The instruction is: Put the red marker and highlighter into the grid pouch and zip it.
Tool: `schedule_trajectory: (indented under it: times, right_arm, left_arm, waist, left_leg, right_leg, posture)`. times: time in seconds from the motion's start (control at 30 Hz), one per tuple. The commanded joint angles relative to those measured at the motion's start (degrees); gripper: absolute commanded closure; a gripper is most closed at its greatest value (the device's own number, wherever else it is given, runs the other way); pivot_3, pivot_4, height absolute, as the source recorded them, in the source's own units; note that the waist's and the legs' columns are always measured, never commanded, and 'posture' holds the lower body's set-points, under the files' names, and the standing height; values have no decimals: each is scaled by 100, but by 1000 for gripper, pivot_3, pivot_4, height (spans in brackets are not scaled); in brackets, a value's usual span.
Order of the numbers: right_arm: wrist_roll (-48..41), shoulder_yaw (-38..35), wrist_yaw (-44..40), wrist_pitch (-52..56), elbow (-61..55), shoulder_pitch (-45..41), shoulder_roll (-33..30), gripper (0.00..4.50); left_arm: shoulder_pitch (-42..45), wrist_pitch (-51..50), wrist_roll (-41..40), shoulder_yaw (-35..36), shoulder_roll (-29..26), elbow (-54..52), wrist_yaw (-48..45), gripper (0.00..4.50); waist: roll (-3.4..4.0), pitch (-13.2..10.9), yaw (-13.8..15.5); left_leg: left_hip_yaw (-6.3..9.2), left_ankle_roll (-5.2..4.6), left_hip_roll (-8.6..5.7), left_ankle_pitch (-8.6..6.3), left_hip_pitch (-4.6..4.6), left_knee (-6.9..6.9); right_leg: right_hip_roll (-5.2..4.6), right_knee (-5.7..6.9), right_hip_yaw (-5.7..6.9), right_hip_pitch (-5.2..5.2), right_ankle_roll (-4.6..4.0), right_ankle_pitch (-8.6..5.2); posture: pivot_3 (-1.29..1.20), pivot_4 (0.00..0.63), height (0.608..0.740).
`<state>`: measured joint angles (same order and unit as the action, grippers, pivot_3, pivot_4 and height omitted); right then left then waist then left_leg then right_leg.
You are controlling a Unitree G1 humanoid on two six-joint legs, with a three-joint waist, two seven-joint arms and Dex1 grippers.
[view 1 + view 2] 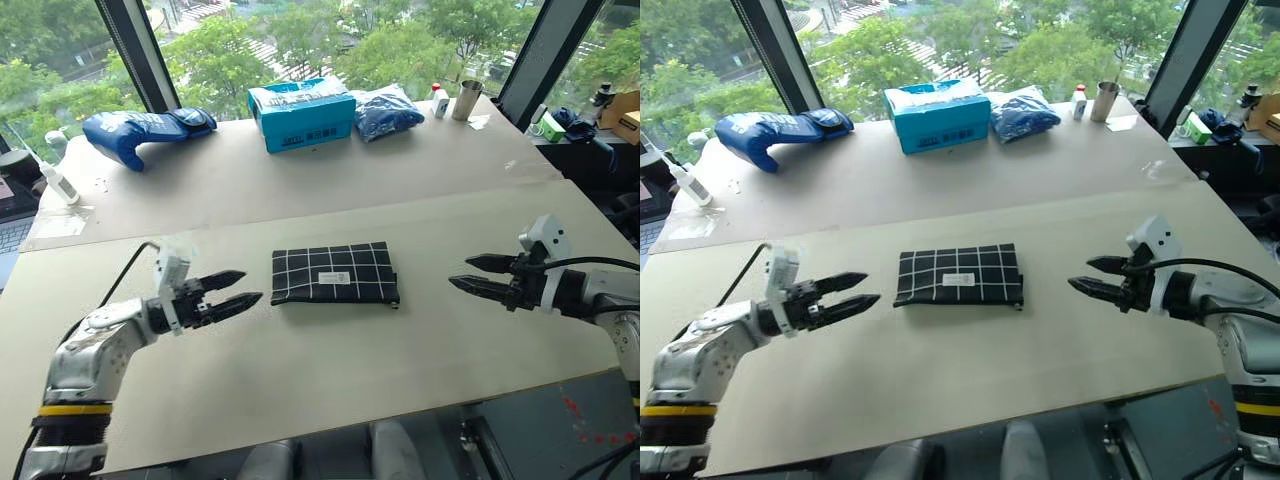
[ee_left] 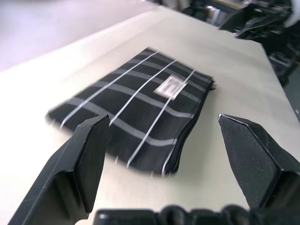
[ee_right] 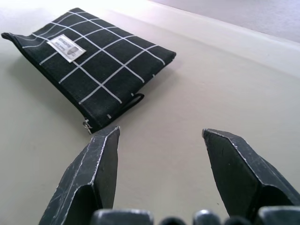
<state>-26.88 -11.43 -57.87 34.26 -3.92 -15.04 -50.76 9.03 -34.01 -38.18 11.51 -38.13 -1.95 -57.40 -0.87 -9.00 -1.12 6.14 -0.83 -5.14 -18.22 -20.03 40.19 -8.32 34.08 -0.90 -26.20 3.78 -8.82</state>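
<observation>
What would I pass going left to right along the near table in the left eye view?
Left end effector → grid pouch → right end effector. Both end effectors are open and hold nothing, and neither touches the pouch, which lies flat on the table.

A pale beige surface [image 1: 330, 360] runs toward a second, similar one [image 1: 300, 175] behind it; beyond stand large windows [image 1: 300, 30] with dark slanted frames [image 1: 135, 50], green trees outside; daylight falls evenly; at the far right, a dark cluttered bench [image 1: 590, 140].
</observation>
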Motion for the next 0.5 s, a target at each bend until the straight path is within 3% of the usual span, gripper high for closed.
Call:
schedule_trajectory:
  times: [0.03, 0.27, 0.5]
  right_arm:
    - [160, 2, -52, -447, 293, -158, 41, 1348]
    - [170, -60, -21, -558, 740, -530, 85, 1348]
    - [231, 95, 15, -547, 673, -535, 183, 1348]
  left_arm:
    - [-575, -973, -833, 1114, -230, -339, 451, 508]
    - [-1074, -1000, -861, 1862, -275, -524, 977, 508]
    - [-1113, -1040, -874, 1868, -165, -690, 1260, 508]
  waist:
    - [0, -1, 31]
    - [1, -1, 75]
    - [1, -1, 55]
  left_leg:
    - [-2, 3, -2, 1, 0, 1]
    - [-4, 11, 2, 2, 3, 1]
    - [-4, 14, 2, 1, 5, 0]
  right_leg:
    - [0, -1, 0, 1, 0, 0]
    - [-5, -8, -1, 2, -1, 0]
    - [-6, -7, -1, 2, -2, 1]
  posture:
    - [0, 150, 740]
    - [0, 150, 740]
    - [0, 150, 740]
